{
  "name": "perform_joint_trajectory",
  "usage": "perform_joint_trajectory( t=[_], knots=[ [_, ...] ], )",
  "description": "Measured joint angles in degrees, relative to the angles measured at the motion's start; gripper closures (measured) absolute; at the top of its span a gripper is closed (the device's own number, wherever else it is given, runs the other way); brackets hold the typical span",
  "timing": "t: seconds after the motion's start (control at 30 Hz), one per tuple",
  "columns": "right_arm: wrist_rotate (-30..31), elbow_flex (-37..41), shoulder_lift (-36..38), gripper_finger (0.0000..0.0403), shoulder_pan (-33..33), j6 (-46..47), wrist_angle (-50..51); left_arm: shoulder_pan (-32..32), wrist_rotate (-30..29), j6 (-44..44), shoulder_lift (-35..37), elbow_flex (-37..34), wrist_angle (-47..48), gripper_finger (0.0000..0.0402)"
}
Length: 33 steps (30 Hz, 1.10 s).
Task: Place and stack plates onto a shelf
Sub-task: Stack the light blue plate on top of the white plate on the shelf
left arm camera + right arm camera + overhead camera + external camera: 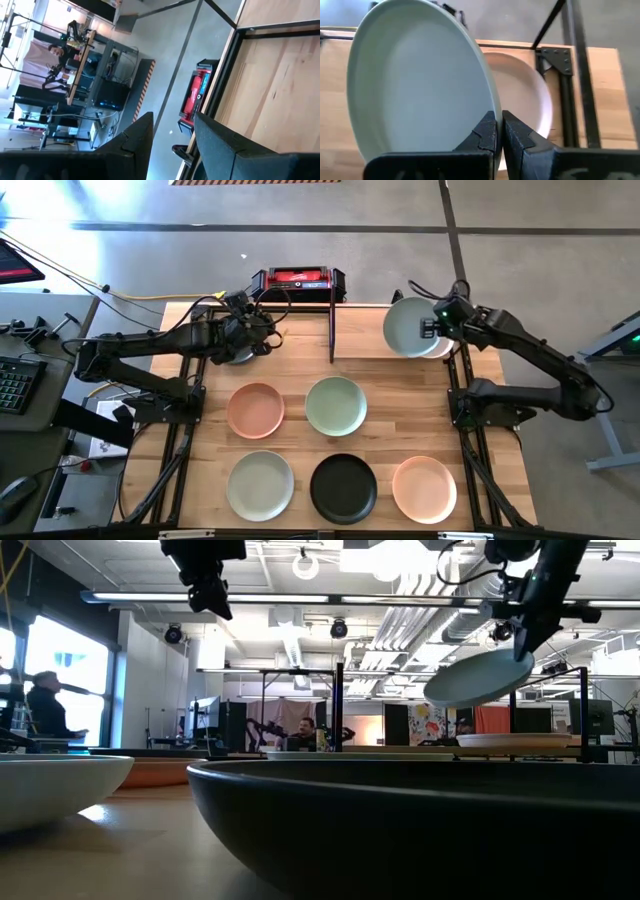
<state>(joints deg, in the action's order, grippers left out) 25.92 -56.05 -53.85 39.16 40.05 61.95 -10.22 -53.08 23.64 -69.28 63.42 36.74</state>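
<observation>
Plate (408, 326), pale green, clamped by rim in right tool (432, 330), tilted, raised over far right end of shelf (365, 330). Directly beneath and slightly right lies peach plate (530, 97) on shelf; drop goes straight down onto it. Left tool (262, 330), fingers apart and empty, hovers left of shelf. Five plates wait on worktop (395, 430), nearer.

No readable text, labels, brands or numbers showing anywhere. Markings appearing on the red and black case (298, 279) beyond the table's (400, 442) far edge, too small and blurred for reading. Orange and black hazard striping (143, 90) running along the floor, carrying no words.
</observation>
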Motion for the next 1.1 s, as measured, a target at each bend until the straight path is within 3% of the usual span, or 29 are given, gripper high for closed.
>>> perform_joint_trajectory(
  t=[0.27,1.1],
  knots=[
    [0.5,0.0,-4.1,0.0403,3.1,0.0,0.2,0.0,0.0,-0.9,0.0,0.0,-0.8,0.0268],
    [3.1,0.0,-4.2,0.0403,5.1,1.5,2.5,0.0,0.0,-0.1,0.0,0.0,-0.8,0.0268]
  ],
)
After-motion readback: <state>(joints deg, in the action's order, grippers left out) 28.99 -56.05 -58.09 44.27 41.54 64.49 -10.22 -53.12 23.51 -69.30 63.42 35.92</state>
